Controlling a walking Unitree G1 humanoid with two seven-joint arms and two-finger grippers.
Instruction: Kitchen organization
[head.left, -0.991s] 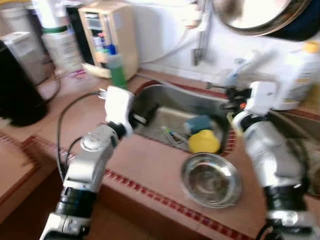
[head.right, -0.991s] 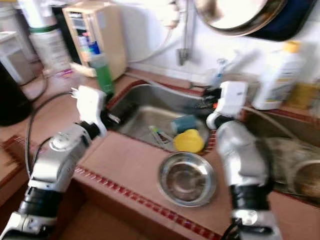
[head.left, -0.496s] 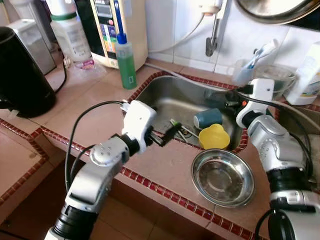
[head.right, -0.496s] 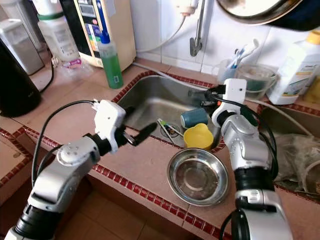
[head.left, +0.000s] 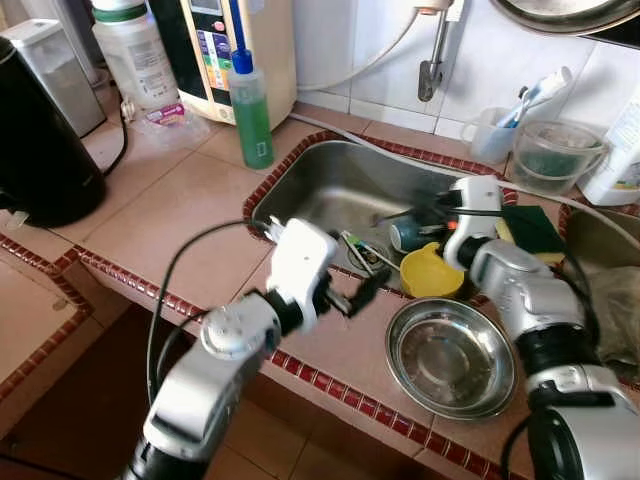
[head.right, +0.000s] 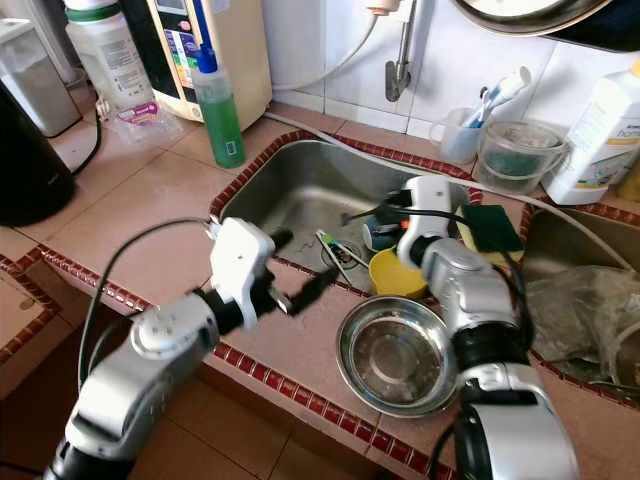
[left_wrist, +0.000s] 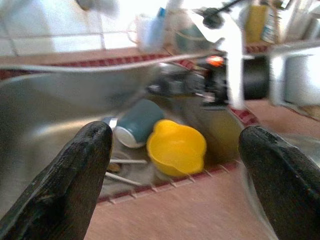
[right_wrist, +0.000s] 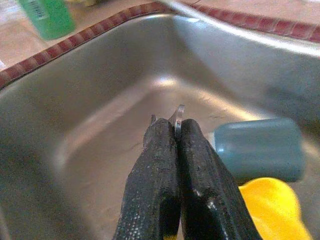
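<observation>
One thin metal piece (right_wrist: 177, 116) pinched in the right gripper (right_wrist: 172, 131) could slip into the sink (head.left: 330, 190), while the left gripper (left_wrist: 175, 145) stays spread wide.

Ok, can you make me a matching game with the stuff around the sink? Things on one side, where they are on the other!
Things:
1. yellow bowl
2. steel bowl
3. green soap bottle
4. green sponge

Places:
A. on the counter left of the sink
B. on the sink's right rim
C. in the sink beside the teal cup
D. on the counter in front of the sink

Pairs: 1-C, 2-D, 3-A, 4-B
</observation>
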